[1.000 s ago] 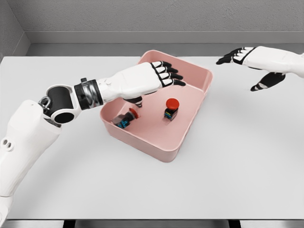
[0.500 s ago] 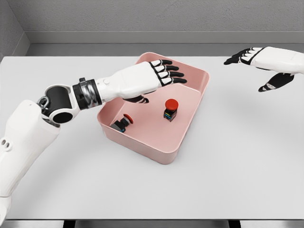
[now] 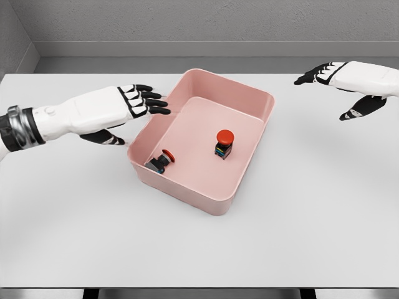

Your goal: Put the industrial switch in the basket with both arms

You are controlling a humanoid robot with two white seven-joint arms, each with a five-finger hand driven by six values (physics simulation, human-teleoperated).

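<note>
Pink basket on white table: holds two red-capped industrial switches, one upright mid-floor, one tipped against the near-left wall. Left hand just outside the left rim, fingers spread, empty. Right hand far right, fingers apart, empty.

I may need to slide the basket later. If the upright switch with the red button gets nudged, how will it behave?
The upright switch looks top-heavy: a wide red cap over a narrow base, so it probably tips easily. The other switch already lies on its side. Once down, the round cap might let it roll inside the basket.
</note>
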